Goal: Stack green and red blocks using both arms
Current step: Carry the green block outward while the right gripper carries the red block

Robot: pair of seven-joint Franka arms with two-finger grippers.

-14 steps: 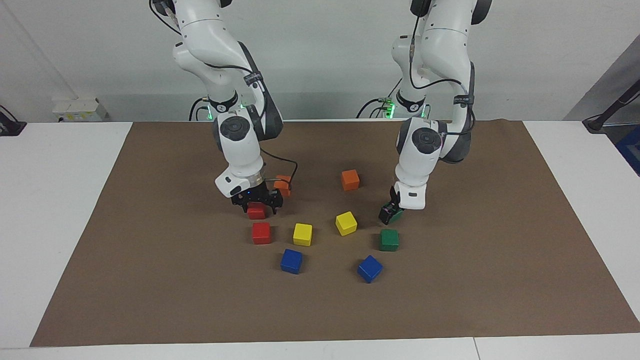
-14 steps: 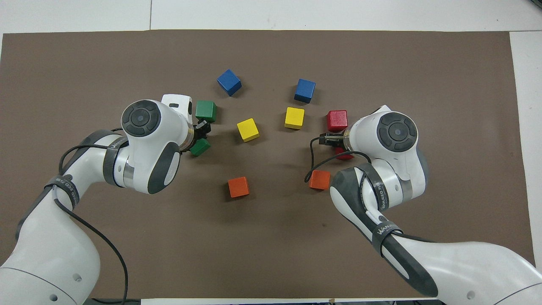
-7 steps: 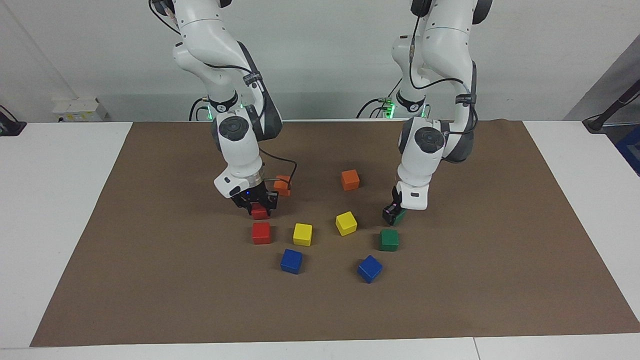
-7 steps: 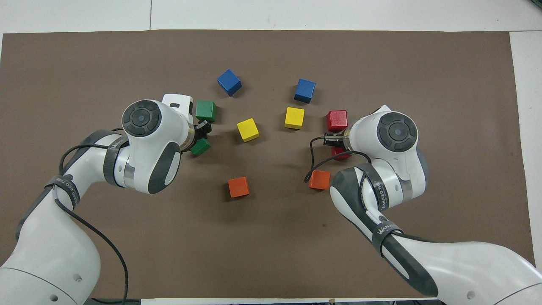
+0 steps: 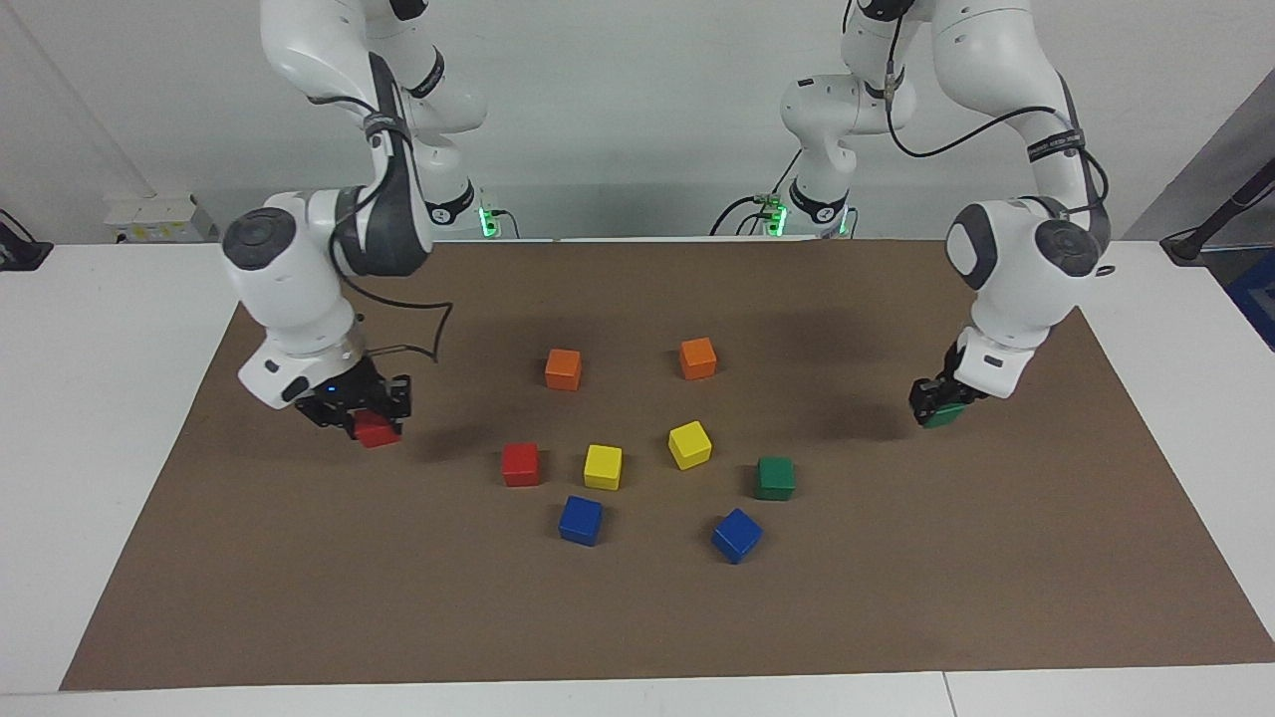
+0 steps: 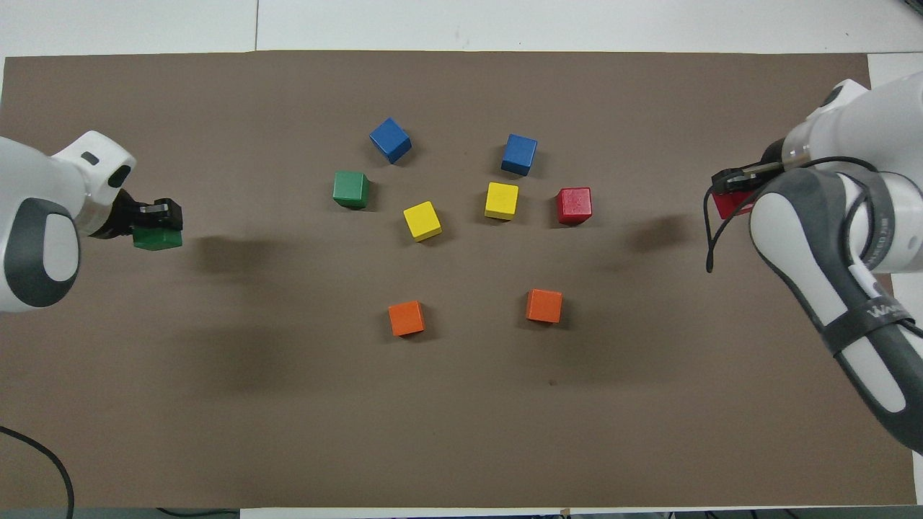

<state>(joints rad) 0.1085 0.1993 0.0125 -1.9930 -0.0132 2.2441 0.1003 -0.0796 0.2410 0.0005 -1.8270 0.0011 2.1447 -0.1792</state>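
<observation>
Both arms have swung outward from the middle cluster, each carrying a cube, since a second ago. The right gripper (image 5: 367,418), which then stood open over a red cube beside the orange ones, is now clamped on that held red cube (image 5: 377,431) and hangs over bare brown mat (image 5: 637,617) toward the right arm's end of the table. The left gripper (image 5: 936,401) has its fingers closed on the held green cube (image 5: 943,414) over the mat toward the left arm's end. Shadows sit apart from both cubes, so I judge both to be off the surface.

Still on the mat, unmoved: the second red cube (image 5: 520,464) and the second green cube (image 5: 775,477), in the row with the two yellow cubes (image 5: 603,466) between them. The two blue cubes (image 5: 581,520) lie farther from the robots, the two orange cubes (image 5: 563,368) nearer to them.

Meaning for the task: both pickups look done, nothing is stacked yet. Each held cube is well apart from its partner, so the arms seem to be carrying away from the mates rather than toward them; where the stacks are to go I cannot say.

Hard to make out: in the overhead view the right arm's wrist covers most of its red cube (image 6: 728,204); only a corner shows. The left arm's fingers can be seen in both views; the grip is read from them and the cube hanging there.
</observation>
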